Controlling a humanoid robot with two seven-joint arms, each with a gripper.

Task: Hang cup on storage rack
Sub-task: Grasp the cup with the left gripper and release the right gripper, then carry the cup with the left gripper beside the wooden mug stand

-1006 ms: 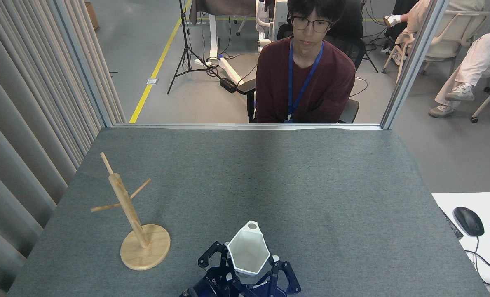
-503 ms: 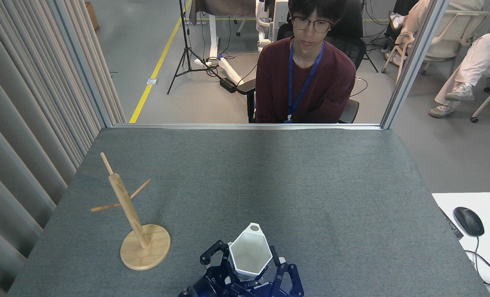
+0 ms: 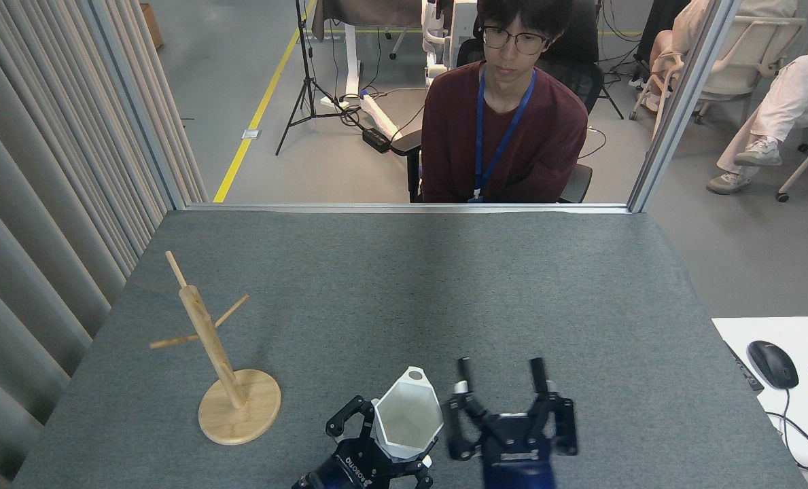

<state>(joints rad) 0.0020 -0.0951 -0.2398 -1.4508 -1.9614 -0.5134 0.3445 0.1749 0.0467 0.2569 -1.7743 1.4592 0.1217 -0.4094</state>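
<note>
Left gripper (image 3: 404,435) clasping white cup (image 3: 408,418) near table edge, right gripper (image 3: 501,373) beside it, jaws spread, wooden rack (image 3: 213,353) far left

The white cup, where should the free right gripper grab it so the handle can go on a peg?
Probably the faceted wall of the cup on its right, coming from the right gripper, which is open. That leaves the far-side ring handle clear.

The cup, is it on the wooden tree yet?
Not yet. Done: the left gripper looks shut on the cup, low near the table's front edge. In hand: the right gripper is open beside it. Left: carry it to the storage rack, whose pegs are bare.
</note>
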